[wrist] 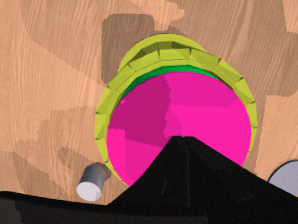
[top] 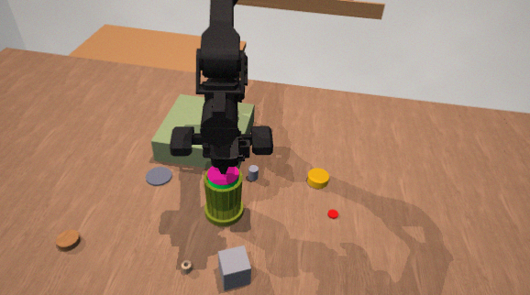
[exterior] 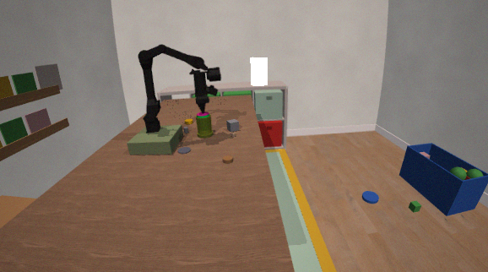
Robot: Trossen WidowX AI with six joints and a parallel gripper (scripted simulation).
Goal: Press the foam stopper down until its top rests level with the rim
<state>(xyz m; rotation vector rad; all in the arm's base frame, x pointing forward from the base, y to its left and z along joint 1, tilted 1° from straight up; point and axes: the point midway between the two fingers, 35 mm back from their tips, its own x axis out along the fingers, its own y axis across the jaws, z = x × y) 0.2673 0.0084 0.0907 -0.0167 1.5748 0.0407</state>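
An olive-green ribbed jar point(top: 223, 203) point(exterior: 204, 127) point(wrist: 240, 86) stands upright on the wooden table point(top: 413, 156). A magenta foam stopper point(top: 215, 176) point(exterior: 203, 114) point(wrist: 180, 119) sits in its mouth, its top a little above the green rim. My gripper point(top: 226, 169) point(exterior: 202, 109) point(wrist: 181, 146) is shut, with nothing between the fingers. Its tip points straight down and rests on the stopper's top, near the middle. I cannot tell from the views how hard it bears on the foam.
A small grey cylinder point(top: 253, 172) point(wrist: 92, 183) stands right beside the jar. A grey disc point(top: 159, 176), a yellow puck point(top: 318, 178), a red dot point(top: 333, 213), a grey cube point(top: 234, 267), a small ring point(top: 185, 267) and a brown disc point(top: 68, 239) lie around. The green arm base point(top: 183, 119) is behind the jar.
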